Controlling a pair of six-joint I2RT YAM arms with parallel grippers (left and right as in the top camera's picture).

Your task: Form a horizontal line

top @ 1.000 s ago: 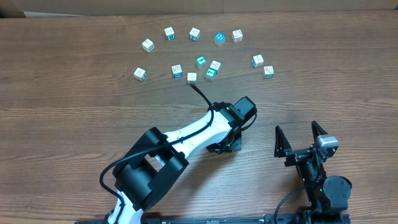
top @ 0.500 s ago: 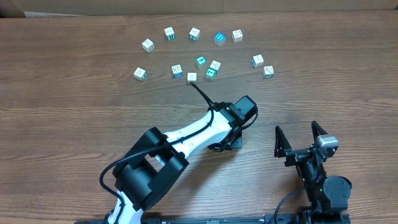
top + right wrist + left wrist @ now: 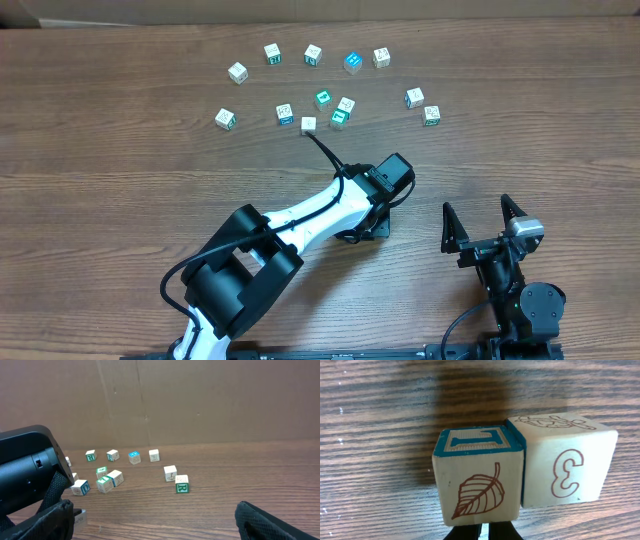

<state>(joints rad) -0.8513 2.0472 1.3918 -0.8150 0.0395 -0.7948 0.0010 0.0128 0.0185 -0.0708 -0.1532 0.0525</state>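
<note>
Cubes (image 3: 313,54) lie scattered over the far part of your wooden table (image 3: 120,170), and two already touch side by side under your left gripper. Five are strung loosely along the far side, two sit off to the right, one sits alone on the left, and a cluster (image 3: 338,118) of five gathers in the middle, uneven and not in a line. Your left gripper (image 3: 313,139) reaches out from the white-and-black left arm (image 3: 310,215) with its fingers pressed together into one thin point. The tip is hidden under the black wrist, well to the near side of the cluster; from overhead you cannot tell whether it touches a cube. In the left wrist view the closed fingertips (image 3: 462,534) show at the bottom edge, directly below a leaf cube (image 3: 477,487) with a teal-framed top face. A second block, the red 3 cube (image 3: 565,475), stands right against its right side. Your right gripper (image 3: 476,206) sits well apart from every cube, toward the near right of the table, with its fingers spread wide and nothing between them. Its wrist camera looks low across the table toward a brown wall (image 3: 200,400), with a white cube, partly hidden by the left gripper, nearest to it.
</note>
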